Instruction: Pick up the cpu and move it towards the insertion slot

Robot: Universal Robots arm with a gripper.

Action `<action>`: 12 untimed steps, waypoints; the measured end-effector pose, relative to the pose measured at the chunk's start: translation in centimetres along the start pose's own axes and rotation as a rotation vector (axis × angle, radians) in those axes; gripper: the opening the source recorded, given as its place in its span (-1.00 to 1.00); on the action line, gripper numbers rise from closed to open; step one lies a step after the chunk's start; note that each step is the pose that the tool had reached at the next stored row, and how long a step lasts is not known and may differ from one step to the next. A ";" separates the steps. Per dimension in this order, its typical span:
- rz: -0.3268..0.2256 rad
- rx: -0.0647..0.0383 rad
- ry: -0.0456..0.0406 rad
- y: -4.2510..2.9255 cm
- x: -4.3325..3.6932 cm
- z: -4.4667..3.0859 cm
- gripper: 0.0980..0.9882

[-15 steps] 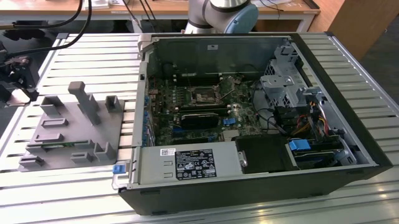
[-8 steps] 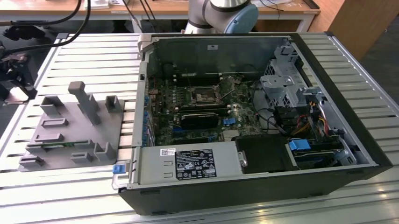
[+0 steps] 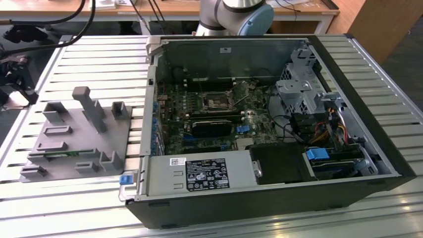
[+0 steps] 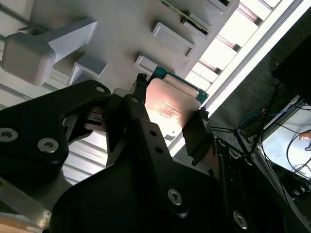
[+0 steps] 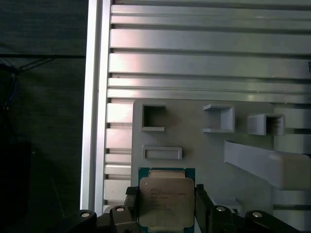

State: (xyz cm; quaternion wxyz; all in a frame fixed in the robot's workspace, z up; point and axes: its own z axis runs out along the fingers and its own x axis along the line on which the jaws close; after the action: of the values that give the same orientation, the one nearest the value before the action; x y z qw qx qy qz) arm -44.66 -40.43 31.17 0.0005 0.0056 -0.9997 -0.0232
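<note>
My end effector (image 5: pixel 167 206) grips the cpu (image 5: pixel 166 196)
Edge-clamped to ride level above the fixture plate (image 5: pixel 204 150), insertion slot (image 3: pixel 217 101) well apart

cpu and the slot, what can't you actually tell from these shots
- cpu underside: hidden by its own body in both wrist views, so the state of its contacts cannot be told.
- cpu's near corner: covered by the gripper body in the second wrist view.
- insertion slot: too small in the exterior view to tell if its frame is open or shut.
</note>
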 end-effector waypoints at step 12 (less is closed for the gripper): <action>0.000 0.000 -0.0001 0.02 0.00 -0.49 0.00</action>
State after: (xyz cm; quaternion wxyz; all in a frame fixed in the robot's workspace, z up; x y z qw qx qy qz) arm -44.66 -40.43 31.66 0.0004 0.0056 -0.9997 -0.0231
